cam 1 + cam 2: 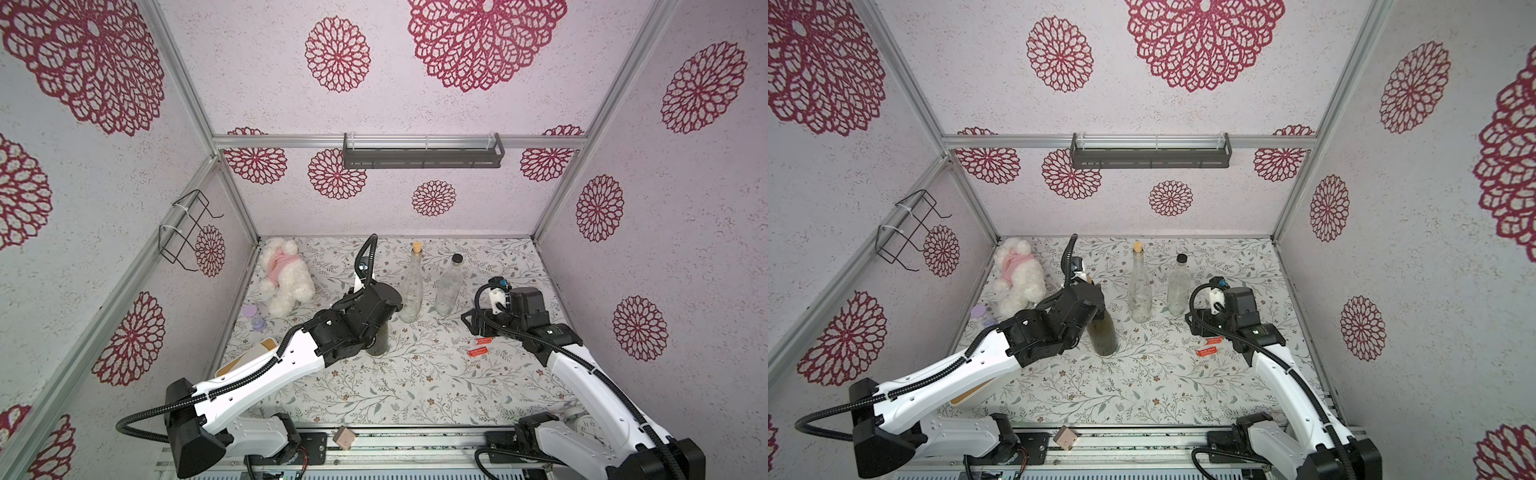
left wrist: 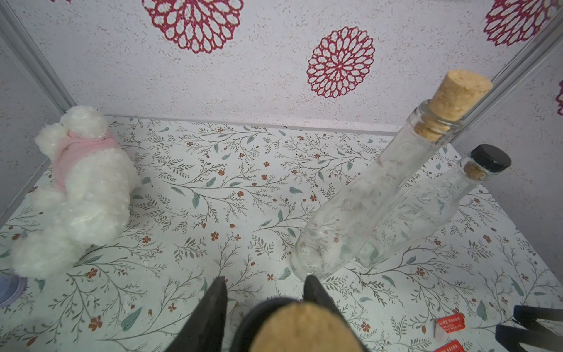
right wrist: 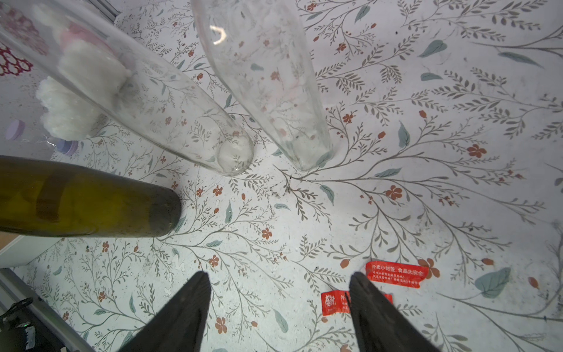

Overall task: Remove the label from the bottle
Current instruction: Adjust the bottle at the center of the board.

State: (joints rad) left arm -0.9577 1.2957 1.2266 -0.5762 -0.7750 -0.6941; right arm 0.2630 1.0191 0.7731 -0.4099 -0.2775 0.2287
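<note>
2 red labels [image 3: 396,274] bear white Chinese print

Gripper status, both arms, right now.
Left gripper: open, jaws parted around the corked top of the green bottle, gap on one side.
Right gripper: open, empty, by the red labels.

Dark bottle [image 3: 91,198] glossy olive glass; cork stopper [image 2: 301,329] rough; red label [image 3: 396,274] probably paper.

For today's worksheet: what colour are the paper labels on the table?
Red paper labels, white print; right wrist view best.
</note>
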